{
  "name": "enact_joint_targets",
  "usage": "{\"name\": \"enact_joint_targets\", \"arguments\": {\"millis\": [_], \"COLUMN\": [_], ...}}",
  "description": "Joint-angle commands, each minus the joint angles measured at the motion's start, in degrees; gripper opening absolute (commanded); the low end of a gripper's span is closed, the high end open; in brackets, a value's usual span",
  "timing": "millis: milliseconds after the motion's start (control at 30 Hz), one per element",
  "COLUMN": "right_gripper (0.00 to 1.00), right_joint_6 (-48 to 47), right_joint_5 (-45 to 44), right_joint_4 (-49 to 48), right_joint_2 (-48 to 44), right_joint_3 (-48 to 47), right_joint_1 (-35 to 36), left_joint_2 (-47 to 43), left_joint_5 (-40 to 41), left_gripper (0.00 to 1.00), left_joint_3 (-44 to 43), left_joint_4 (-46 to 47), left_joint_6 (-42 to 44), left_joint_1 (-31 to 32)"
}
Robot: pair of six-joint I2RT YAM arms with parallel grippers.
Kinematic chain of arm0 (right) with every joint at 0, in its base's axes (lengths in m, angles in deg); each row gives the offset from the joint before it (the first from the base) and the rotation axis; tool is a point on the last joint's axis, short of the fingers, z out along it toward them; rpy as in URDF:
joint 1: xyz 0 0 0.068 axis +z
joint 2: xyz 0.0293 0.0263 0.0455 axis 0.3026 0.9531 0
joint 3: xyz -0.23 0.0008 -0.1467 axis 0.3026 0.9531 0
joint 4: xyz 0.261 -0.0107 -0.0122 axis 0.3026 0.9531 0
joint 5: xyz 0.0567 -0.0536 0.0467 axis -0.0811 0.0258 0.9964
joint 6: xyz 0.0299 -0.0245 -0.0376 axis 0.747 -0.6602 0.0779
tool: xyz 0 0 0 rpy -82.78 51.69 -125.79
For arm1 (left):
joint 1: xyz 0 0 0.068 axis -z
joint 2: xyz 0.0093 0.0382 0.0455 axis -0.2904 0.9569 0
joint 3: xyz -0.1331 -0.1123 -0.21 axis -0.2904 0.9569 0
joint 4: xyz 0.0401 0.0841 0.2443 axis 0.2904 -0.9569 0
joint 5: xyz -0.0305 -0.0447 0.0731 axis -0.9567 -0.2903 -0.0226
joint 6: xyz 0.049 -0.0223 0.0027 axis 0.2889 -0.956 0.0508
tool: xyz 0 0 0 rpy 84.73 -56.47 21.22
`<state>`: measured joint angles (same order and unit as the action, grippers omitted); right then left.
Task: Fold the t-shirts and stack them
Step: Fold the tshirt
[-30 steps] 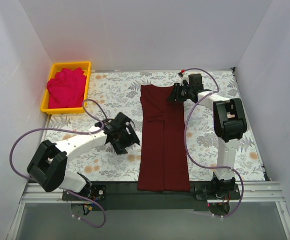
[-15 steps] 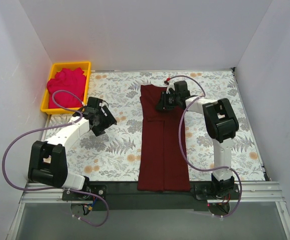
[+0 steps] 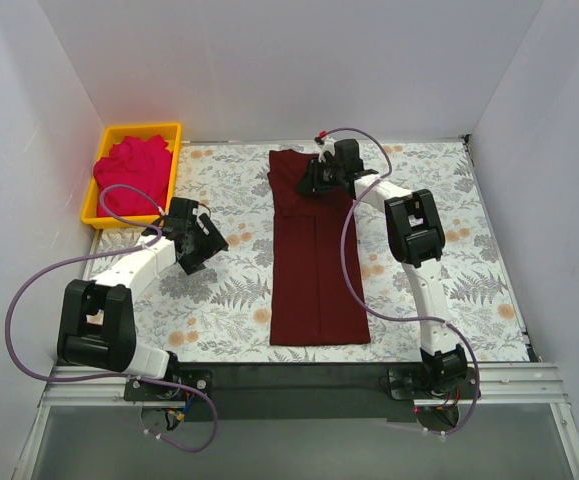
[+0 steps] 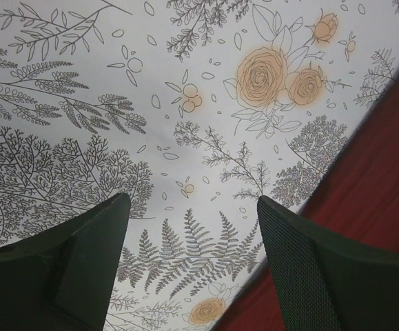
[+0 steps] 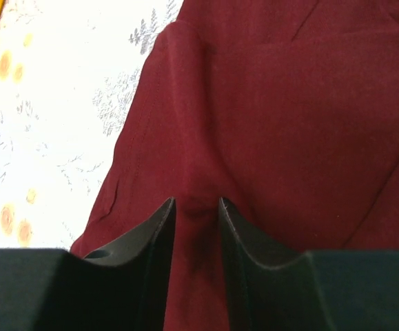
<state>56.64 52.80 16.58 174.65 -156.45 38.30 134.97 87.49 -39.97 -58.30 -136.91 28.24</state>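
Observation:
The dark maroon t-shirt (image 3: 314,270) lies as a long narrow strip down the middle of the table. It also shows in the right wrist view (image 5: 289,103) and at the right edge of the left wrist view (image 4: 385,172). My right gripper (image 3: 309,180) is at the strip's far end, and its jaws (image 5: 196,201) are partly open over a ridge of maroon cloth. My left gripper (image 3: 207,246) hovers open and empty over the bare floral tablecloth left of the strip (image 4: 192,200). The pinkish-red t-shirt (image 3: 129,175) lies crumpled in the yellow bin.
The yellow bin (image 3: 139,127) stands at the far left corner of the table. White walls close in the left, back and right sides. The floral tablecloth (image 3: 449,270) shows on both sides of the maroon strip.
My right gripper has dragged the maroon shirt's far end further back and to the left, and the whole strip shifted with it. My left arm swung left, away from the shirt.

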Motion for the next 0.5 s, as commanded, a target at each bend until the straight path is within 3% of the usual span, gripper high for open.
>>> {"name": "enact_joint_targets", "arguments": {"millis": [0, 100, 200, 367, 467], "right_gripper": [0.40, 0.46, 0.50, 0.57, 0.59], "right_joint_6": [0.0, 0.2, -0.3, -3.1, -3.7], "right_joint_5": [-1.4, -1.9, -2.6, -6.9, -12.0], "right_joint_4": [3.0, 3.0, 2.9, 3.4, 9.3], "right_joint_2": [3.2, 0.0, -8.5, -29.7, -41.4], "right_joint_3": [-7.0, -8.0, -3.0, 17.8, 26.6], "right_joint_1": [-0.3, -0.4, -0.3, -0.4, -0.2], "left_joint_2": [-2.6, -2.7, -3.2, -7.0, -10.8], "left_joint_5": [-0.1, -0.3, -2.9, -3.6, -1.6], "left_gripper": [0.74, 0.76, 0.79, 0.80, 0.80], "left_joint_3": [0.9, 1.1, 1.5, 1.4, 2.1], "left_joint_4": [1.4, 1.9, 2.1, -3.0, -7.2], "left_joint_6": [1.2, 1.7, 2.2, -0.3, -4.0], "left_joint_1": [-0.4, -0.4, 0.0, 4.6, 11.0]}}
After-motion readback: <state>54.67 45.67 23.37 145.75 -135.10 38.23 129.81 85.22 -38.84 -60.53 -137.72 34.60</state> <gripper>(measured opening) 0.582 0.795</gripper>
